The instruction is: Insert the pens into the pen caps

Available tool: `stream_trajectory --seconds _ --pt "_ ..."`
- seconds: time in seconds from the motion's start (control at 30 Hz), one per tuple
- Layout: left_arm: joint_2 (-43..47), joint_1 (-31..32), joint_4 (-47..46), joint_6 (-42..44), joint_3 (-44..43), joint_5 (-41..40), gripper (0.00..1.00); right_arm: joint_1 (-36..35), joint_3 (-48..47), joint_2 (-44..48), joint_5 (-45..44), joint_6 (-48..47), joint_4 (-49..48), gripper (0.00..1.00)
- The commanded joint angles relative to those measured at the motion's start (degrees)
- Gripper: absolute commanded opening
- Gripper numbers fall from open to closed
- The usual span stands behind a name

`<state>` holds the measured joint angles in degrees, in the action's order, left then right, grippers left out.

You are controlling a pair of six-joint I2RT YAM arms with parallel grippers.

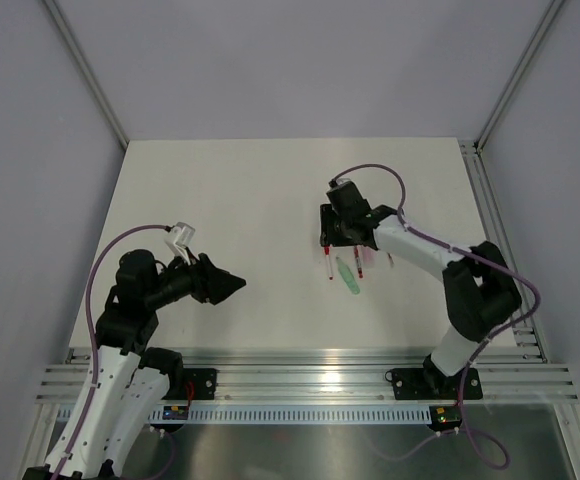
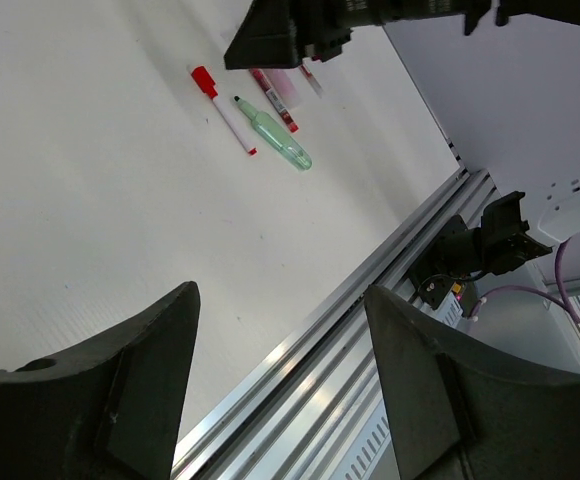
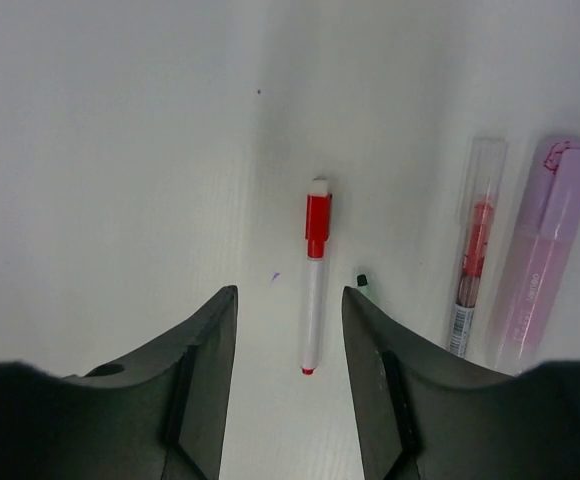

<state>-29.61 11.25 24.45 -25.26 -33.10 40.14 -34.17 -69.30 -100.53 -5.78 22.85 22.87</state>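
- Top view: the pens lie in a tight cluster a little right of the middle of the tabletop (image 1: 220,200), somewhat nearer the near edge than the far one. The right claw (image 1: 340,238) hangs directly over the cluster's far end. Its opening cannot be read from this angle. The left claw (image 1: 238,286) is well apart from the pens, toward the left and near edges, and points at them with nothing in it.
- Left wrist view: the left claw (image 2: 280,295) has its fingers spread wide with only the table's metal edge rail and bare tabletop in view between them. Across the tabletop, the red pen (image 2: 222,110) lies just beside the green pen (image 2: 273,140). The green pen shows a bare dark tip, so it looks uncapped.
- Right wrist view: the right claw (image 3: 288,292) is spread apart and grips nothing. It hovers over the red pen (image 3: 314,290), which lies flat with its red cap (image 3: 317,218) already on. To the right, the clear-capped pen (image 3: 475,260) and the pink pen (image 3: 542,250) lie side by side, and both look closed.
- Progress: most pens look capped and the green pen seems to be the one left. I can't pick out a loose cap for it.
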Motion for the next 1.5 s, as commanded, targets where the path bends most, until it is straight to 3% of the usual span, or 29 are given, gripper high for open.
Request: stream_trajectory --seconds 0.0,0.1,0.27,0.53,0.83,1.13,1.33,1.47 --pt "0.6 0.1 -1.6 0.6 -0.2 -0.6 0.70 0.2 5.6 13.0 2.3 1.7 -0.9 0.53" --pt "2.0 0.1 -1.7 0.5 -0.1 -1.1 0.70 0.2 13.2 20.0 2.4 3.2 0.2 0.52" --pt "2.4 0.1 -1.9 0.3 0.0 -0.9 0.70 0.2 20.8 22.2 2.5 4.7 4.0 0.52" --pt "2.9 0.2 -1.9 0.2 0.1 -1.2 0.70 0.2 18.7 15.4 2.5 2.9 6.8 0.59" --pt "1.9 0.1 -2.0 0.1 0.1 -0.6 0.70 0.2 16.6 8.3 3.8 2.1 6.0 0.59" --pt "1.7 0.2 -2.1 0.2 0.1 -0.2 0.70 0.2 15.0 5.2 3.9 2.0 6.6 0.54" --pt "1.2 0.2 -2.1 0.2 0.1 -0.5 0.70 0.2 14.7 4.8 4.5 1.6 6.7 0.40" --pt "1.5 0.2 -2.1 0.0 0.1 -0.9 0.70 0.2 14.6 6.5 4.2 1.0 7.3 0.37"
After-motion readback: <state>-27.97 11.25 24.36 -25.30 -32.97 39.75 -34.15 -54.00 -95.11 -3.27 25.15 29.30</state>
